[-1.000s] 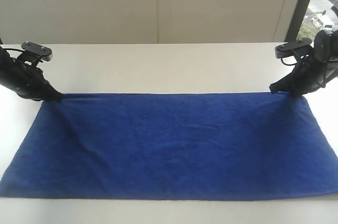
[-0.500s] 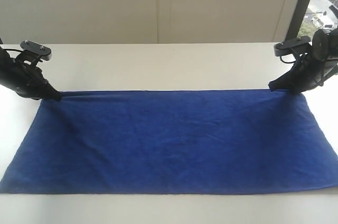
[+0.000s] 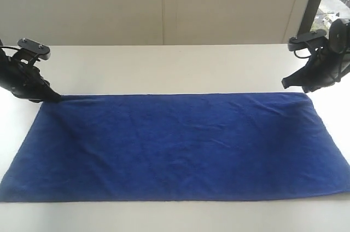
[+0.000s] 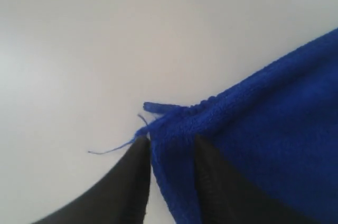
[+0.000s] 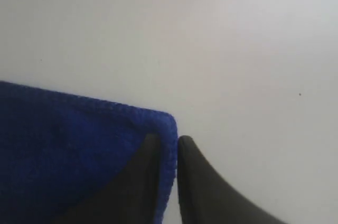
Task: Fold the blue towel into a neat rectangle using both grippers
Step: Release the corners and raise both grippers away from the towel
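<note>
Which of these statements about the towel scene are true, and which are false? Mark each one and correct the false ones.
1. The blue towel lies spread flat on the white table. True.
2. The left gripper and the right gripper are at the towel's near corners. False: they are at its two far corners.
3. A loose thread trails from the towel corner at the left gripper. True.
4. The right gripper holds its corner of the towel high above the table. False: that corner lies flat on the table.
</note>
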